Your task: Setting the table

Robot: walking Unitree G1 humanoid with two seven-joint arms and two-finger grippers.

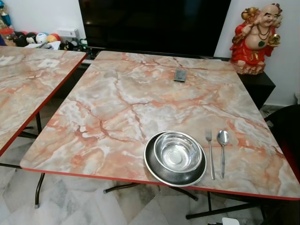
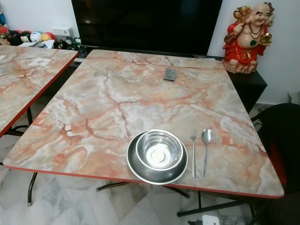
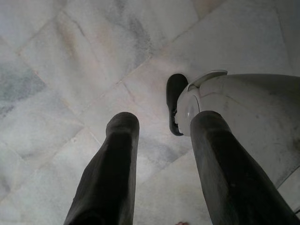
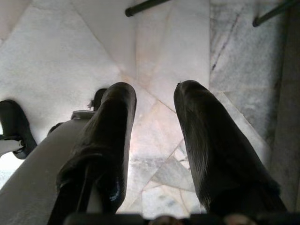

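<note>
Left gripper (image 3: 161, 154): hangs idle, pointing at the pale marble floor (image 3: 56, 61); its two black fingers stand apart with nothing between them. Part of the robot's own body lies just beyond the fingertips.

Right gripper (image 4: 152, 140): likewise idle over the floor, fingers spread and holding nothing (dark table legs cross the far edge of its view).

Place setting, near edge of the marble-patterned table (image 1: 122, 103):
- Steel plate (image 1: 161, 172), set close to the red-trimmed front edge.
- Steel bowl (image 1: 177, 152), upright, resting inside the plate.
- Fork (image 1: 210, 152), just beside the plate on the robot's right, tines pointing away from the robot.
- Spoon (image 1: 222, 145), just beside the fork on the outer side, parallel to it, bowl end away.

Other items:
- Small dark flat object (image 1: 180, 75) near the table's far edge, well apart from the setting; kind cannot be told.
- Second marble-patterned table (image 1: 28, 79) to the left.
- Dark television screen (image 1: 154, 23) behind.
- Red-robed laughing figurine (image 1: 255, 37) on the low cabinet at right.

Status, by judgement: one setting looks complete and tidy, with plate, bowl and cutlery all placed. No cup or further settings are laid; whether more are wanted the task line does not say. Both grippers are free for whatever is left.
</note>
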